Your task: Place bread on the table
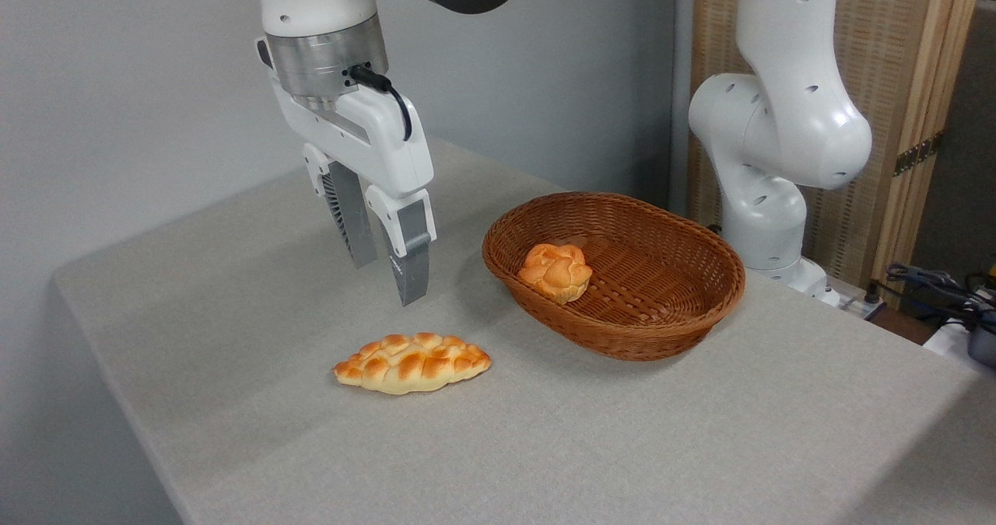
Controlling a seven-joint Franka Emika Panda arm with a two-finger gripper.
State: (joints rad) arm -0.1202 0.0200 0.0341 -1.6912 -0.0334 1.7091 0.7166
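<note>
Brown wicker basket (pixel 615 276) holds the lumpy orange bread (pixel 555 271); a braided loaf (pixel 412 362) lies on the worktop (pixel 233 276) nearby. The tool (pixel 385 276) hangs empty, fingers apart.

No text, label, brand, number or sign could be read anywhere in the picture. The surfaces in view carried no writing that was legible.
</note>
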